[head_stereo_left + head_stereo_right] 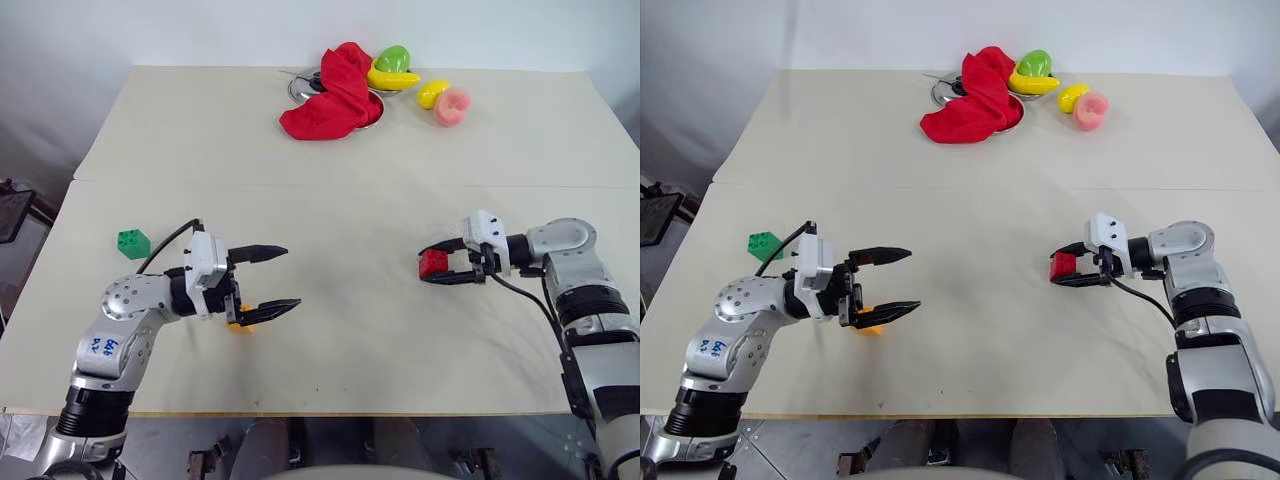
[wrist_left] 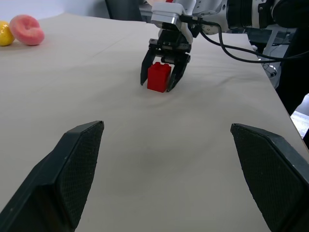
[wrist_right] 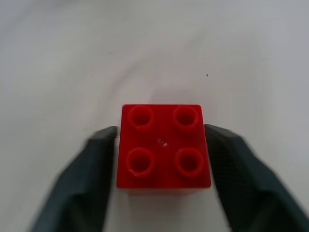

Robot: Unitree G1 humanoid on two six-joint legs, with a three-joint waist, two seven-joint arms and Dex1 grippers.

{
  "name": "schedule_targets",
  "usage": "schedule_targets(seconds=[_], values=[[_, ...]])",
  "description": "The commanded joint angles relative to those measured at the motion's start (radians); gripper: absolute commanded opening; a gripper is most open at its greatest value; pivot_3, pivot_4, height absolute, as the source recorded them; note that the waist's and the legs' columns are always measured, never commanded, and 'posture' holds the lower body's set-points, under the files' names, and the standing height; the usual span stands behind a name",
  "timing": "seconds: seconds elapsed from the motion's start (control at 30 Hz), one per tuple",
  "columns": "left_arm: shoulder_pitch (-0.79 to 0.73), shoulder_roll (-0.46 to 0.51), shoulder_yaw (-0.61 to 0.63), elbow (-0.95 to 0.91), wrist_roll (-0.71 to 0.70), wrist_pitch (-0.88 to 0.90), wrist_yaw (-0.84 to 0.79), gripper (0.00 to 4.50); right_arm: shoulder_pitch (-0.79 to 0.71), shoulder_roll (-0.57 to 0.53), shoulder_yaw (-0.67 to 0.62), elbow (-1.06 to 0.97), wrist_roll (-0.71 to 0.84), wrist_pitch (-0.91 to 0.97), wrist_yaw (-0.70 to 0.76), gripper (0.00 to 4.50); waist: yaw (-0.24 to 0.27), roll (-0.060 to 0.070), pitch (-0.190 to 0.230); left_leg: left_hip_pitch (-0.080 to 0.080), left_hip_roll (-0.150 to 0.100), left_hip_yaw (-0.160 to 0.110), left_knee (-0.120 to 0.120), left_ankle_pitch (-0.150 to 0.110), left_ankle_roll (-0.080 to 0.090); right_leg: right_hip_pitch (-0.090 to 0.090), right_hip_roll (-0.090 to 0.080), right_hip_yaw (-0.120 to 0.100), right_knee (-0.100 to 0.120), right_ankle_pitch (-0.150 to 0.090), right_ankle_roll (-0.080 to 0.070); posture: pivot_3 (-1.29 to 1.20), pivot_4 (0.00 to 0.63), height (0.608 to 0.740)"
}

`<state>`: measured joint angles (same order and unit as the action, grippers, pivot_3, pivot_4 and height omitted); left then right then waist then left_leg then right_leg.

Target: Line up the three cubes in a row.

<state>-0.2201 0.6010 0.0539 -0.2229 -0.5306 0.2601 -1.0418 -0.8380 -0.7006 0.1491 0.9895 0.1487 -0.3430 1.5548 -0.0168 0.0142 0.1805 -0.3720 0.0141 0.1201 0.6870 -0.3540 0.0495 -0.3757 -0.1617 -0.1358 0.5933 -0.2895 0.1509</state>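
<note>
The pale worktop (image 1: 330, 330) carries everything. The left claw (image 1: 268, 280) hangs with its jaws wide apart, the orange-yellow cube (image 1: 240, 324) just beneath it. The right claw (image 1: 452, 264) brackets the red cube (image 1: 433, 263); whether its pads press or have let go, I cannot tell. The green cube (image 1: 133, 243) sits well apart, so the row is unfinished.

The orange-yellow cube (image 1: 241, 324) lies mostly hidden under the left pincer (image 1: 277, 279); a red cloth (image 1: 330, 95) covers the metal bowl (image 1: 297, 88).

Bare table (image 1: 340, 300) lies open between the hands; nothing stands there.
</note>
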Motion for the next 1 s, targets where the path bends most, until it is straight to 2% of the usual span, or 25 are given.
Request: schedule_targets(seconds=[0.03,0.07,0.23,0.33,0.5,0.6,0.67,0.8,1.0], values=[[-0.007,0.011,0.058,-0.018,-0.054,0.010,-0.002,4.50,-0.022,-0.041,0.007,-0.034,0.058,-0.035,0.060,4.14,-0.003,0.000,0.000,0.000,0.000,0.000,0.000,0.000,0.000,0.000,0.000,0.000,0.000,0.000,0.000,0.00,0.150,0.740],[-0.001,0.015,0.086,-0.017,-0.063,0.013,0.010,4.50,-0.017,-0.053,0.003,-0.072,0.094,-0.023,0.060,4.44,-0.004,0.000,0.000,0.000,0.000,0.000,0.000,0.000,0.000,0.000,0.000,0.000,0.000,0.000,0.000,0.00,0.150,0.740],[0.083,0.036,0.269,0.026,-0.064,-0.036,0.066,4.50,0.060,-0.102,-0.034,-0.296,0.286,0.027,0.060,4.48,-0.012,0.000,0.001,0.000,0.000,-0.001,0.000,0.000,0.000,0.000,0.000,-0.001,0.000,0.000,0.000,0.00,0.150,0.740],[0.216,0.015,0.443,0.051,-0.045,-0.130,0.121,4.50,0.160,-0.080,-0.134,-0.476,0.394,0.127,0.016,4.48,-0.015,0.000,0.001,0.000,0.001,-0.001,-0.002,0.000,0.000,0.000,0.000,-0.001,-0.001,0.000,0.000,0.00,0.150,0.740],[0.465,-0.096,0.665,0.042,-0.060,-0.206,0.252,4.50,0.386,-0.043,-0.204,-0.791,0.509,0.307,-0.087,4.48,-0.008,-0.002,0.001,0.000,0.000,-0.001,-0.002,-0.001,0.000,0.000,-0.003,-0.001,-0.001,0.000,0.000,0.00,0.150,0.740],[0.551,-0.179,0.775,0.110,-0.073,-0.249,0.346,4.50,0.495,0.021,-0.221,-0.905,0.500,0.266,-0.132,4.48,0.007,-0.005,0.002,0.000,0.000,-0.002,-0.001,-0.001,0.001,0.000,-0.003,-0.001,-0.001,0.000,0.000,0.00,0.150,0.740],[0.577,-0.206,0.816,0.157,-0.078,-0.268,0.380,4.50,0.536,0.056,-0.228,-0.945,0.496,0.258,-0.154,4.48,0.014,-0.006,0.002,0.001,0.000,-0.001,0.000,-0.002,0.001,0.001,-0.004,0.000,0.000,0.000,0.000,0.00,0.150,0.740],[0.595,-0.231,0.853,0.229,-0.089,-0.296,0.416,4.50,0.636,0.140,-0.261,-0.983,0.549,0.170,-0.068,4.48,0.026,-0.008,0.000,0.001,-0.001,-0.002,0.000,-0.003,-0.001,0.000,-0.005,0.000,0.000,0.000,0.000,0.00,0.150,0.740],[0.579,-0.246,0.756,0.168,-0.044,-0.317,0.443,4.50,0.659,0.144,-0.286,-0.963,0.511,0.146,-0.090,4.48,0.026,-0.010,-0.001,0.002,-0.001,-0.001,0.000,-0.004,-0.001,0.000,-0.006,0.000,0.000,0.001,-0.002,0.00,0.150,0.740]])
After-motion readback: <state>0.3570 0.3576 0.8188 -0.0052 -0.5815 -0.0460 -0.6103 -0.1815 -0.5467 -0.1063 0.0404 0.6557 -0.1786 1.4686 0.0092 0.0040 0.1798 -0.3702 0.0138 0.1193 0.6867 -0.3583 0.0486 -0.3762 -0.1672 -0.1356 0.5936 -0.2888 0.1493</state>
